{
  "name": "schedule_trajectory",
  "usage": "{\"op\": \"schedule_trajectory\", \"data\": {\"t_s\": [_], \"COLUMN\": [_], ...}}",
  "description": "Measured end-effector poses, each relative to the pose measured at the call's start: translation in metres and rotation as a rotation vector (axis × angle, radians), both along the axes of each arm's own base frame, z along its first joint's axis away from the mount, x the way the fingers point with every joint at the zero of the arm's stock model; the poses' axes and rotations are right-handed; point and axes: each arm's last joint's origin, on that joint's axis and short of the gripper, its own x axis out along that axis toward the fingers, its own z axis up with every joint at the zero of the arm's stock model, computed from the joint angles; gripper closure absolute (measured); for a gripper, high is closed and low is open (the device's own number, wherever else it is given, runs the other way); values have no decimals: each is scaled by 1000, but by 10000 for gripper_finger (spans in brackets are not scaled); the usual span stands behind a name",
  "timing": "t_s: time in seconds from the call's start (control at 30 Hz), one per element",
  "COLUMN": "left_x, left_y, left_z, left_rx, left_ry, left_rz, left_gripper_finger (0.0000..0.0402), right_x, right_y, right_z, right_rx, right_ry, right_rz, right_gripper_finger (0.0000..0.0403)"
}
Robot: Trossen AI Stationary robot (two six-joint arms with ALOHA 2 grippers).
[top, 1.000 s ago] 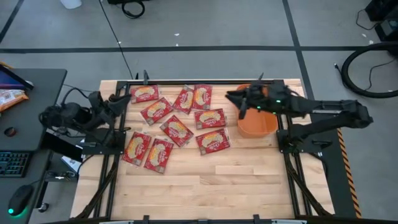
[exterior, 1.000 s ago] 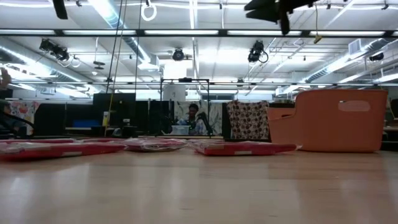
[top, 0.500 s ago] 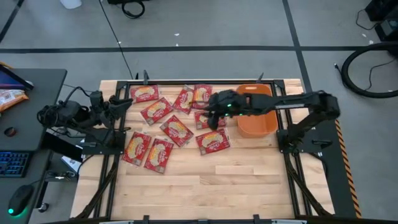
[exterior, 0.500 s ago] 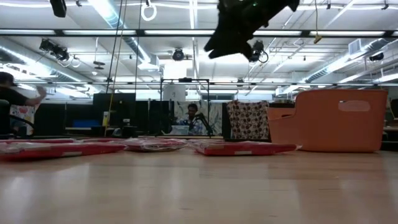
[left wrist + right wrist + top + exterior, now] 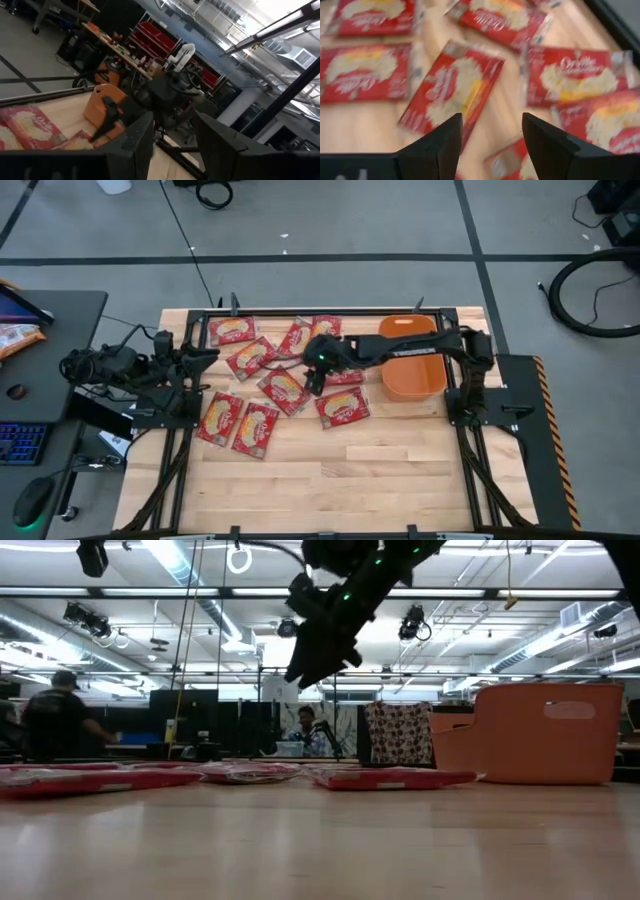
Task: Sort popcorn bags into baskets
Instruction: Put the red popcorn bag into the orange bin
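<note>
Several flat red popcorn bags (image 5: 283,388) lie flat on the far half of the wooden table, also seen in the right wrist view (image 5: 452,92) and as a low row in the low view (image 5: 390,778). The orange basket (image 5: 415,380) stands right of them, tall-sided in the low view (image 5: 545,735). My right gripper (image 5: 314,378) hangs open above the middle bags, well clear of the table (image 5: 315,650), its fingers on either side of the view (image 5: 492,145). My left gripper (image 5: 205,355) waits open at the table's left edge (image 5: 172,145).
A black frame (image 5: 300,312) runs round the table. Bare wood (image 5: 350,480) fills the near half. A dark desk (image 5: 60,310) with a keyboard and an orange snack bag (image 5: 15,335) stands left of the table. A person (image 5: 60,725) moves in the room behind.
My right gripper has swung from above the basket toward the table's left, out over the middle of the popcorn bags, and has come lower. The bags and the basket have stayed where they were.
</note>
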Motion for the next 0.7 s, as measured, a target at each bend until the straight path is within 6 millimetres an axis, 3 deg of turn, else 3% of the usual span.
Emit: {"op": "schedule_trajectory", "data": {"t_s": [0.5, 0.7], "left_x": [0, 0], "left_y": [-2, -1], "left_z": [1, 0], "left_rx": [-11, -12], "left_ry": [-13, -10], "left_rz": [-68, -50], "left_gripper_finger": [253, 253], "right_x": [75, 97], "right_y": [-54, -65], "right_z": [-33, -52], "right_rx": [-83, -103], "right_ry": [-36, 2], "right_rz": [6, 20], "right_gripper_finger": [180, 174]}}
